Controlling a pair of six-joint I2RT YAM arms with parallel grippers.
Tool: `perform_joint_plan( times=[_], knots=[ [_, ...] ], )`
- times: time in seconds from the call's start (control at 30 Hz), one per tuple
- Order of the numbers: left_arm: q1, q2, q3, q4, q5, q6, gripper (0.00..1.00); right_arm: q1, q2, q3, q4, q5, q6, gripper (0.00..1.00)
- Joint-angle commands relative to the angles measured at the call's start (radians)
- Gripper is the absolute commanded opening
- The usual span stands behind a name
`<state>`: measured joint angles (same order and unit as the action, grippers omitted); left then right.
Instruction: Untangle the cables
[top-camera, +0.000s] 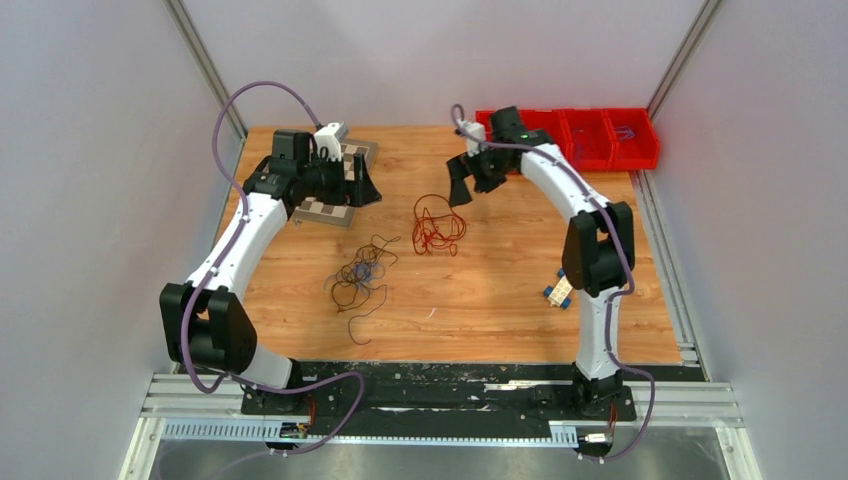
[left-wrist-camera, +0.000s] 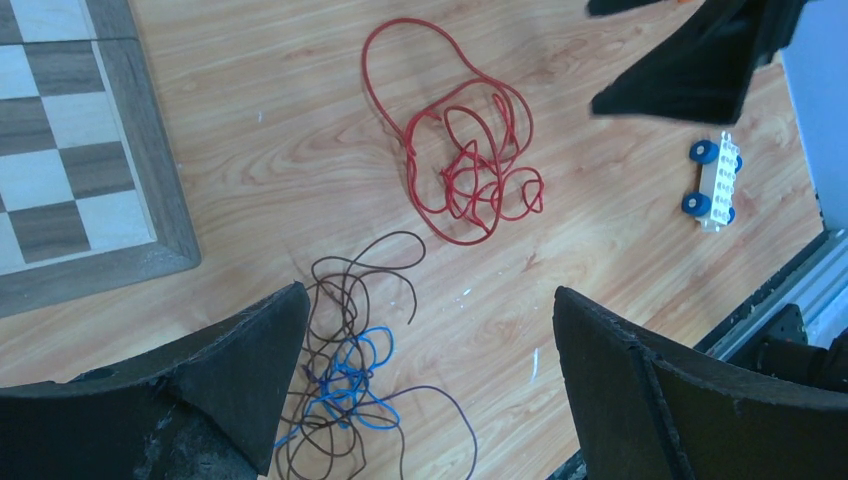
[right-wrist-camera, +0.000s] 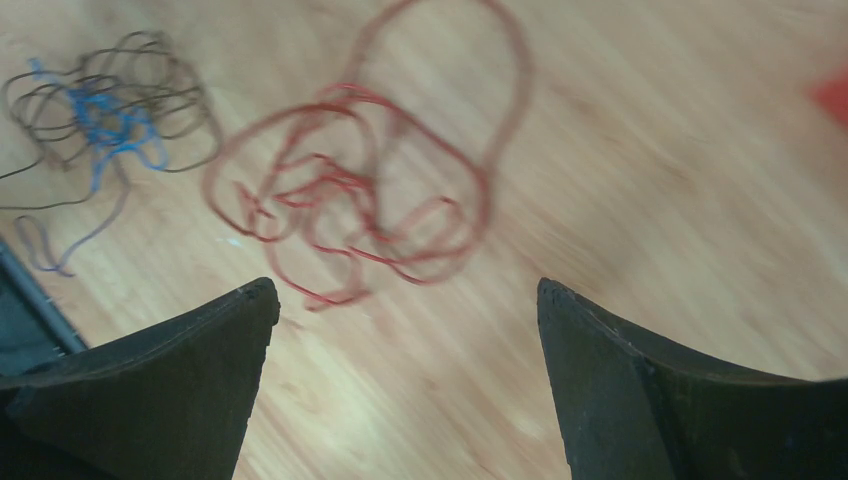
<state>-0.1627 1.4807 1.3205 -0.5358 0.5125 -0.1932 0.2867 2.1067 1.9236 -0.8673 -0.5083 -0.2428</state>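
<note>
Cables (top-camera: 437, 225) seemingly well inside table (top-camera: 520, 320) edges

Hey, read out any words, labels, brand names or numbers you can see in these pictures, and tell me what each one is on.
No text can be read in any view.
The chessboard shows only plain light and dark squares.
The red bins show no lettering.
The white toy with blue wheels shows no lettering.
</note>
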Motion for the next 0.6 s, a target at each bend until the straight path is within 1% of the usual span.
perform_joint_plan(
  times=[0.0, 0.1, 0.2, 0.23, 0.27, 0.3, 0.33, 0.4, 0.43, 0.47, 0.57],
  knots=[
    [0.006, -0.064, -0.024, 0.016, 0.030, -0.026, 1.00, 0.106, 0.049, 0.066, 0.049, -0.024, 0.096, 1.00],
    [0.006, -0.072, -0.042, 0.019, 0.036, -0.031, 1.00, 0.186, 0.093, 0.098, 0.063, -0.025, 0.114, 1.00],
    [0.006, -0.077, -0.042, 0.017, 0.038, -0.031, 1.00, 0.231, 0.138, 0.112, 0.072, 0.013, 0.115, 1.00],
    [0.007, -0.079, -0.041, 0.016, 0.035, -0.028, 1.00, 0.235, 0.153, 0.113, 0.073, 0.025, 0.115, 0.98],
    [0.007, -0.081, -0.039, 0.013, 0.033, -0.025, 1.00, 0.233, 0.166, 0.108, 0.073, 0.038, 0.115, 0.90],
    [0.007, -0.083, -0.038, 0.011, 0.030, -0.023, 1.00, 0.231, 0.174, 0.103, 0.071, 0.054, 0.117, 0.77],
    [0.009, -0.086, -0.036, 0.006, 0.030, -0.019, 1.00, 0.225, 0.175, 0.098, 0.067, 0.053, 0.116, 0.61],
    [0.008, -0.092, -0.036, 0.003, 0.028, -0.014, 1.00, 0.208, 0.146, 0.099, 0.054, 0.007, 0.112, 0.22],
    [0.009, -0.096, -0.036, 0.002, 0.029, -0.013, 1.00, 0.200, 0.115, 0.102, 0.054, -0.033, 0.107, 0.08],
    [0.009, -0.098, -0.036, 0.004, 0.031, -0.013, 1.00, 0.196, 0.070, 0.112, 0.055, -0.081, 0.099, 0.01],
    [0.009, -0.112, -0.030, 0.007, 0.049, -0.012, 1.00, 0.186, -0.092, 0.187, 0.067, -0.249, 0.079, 0.00]
  ],
)
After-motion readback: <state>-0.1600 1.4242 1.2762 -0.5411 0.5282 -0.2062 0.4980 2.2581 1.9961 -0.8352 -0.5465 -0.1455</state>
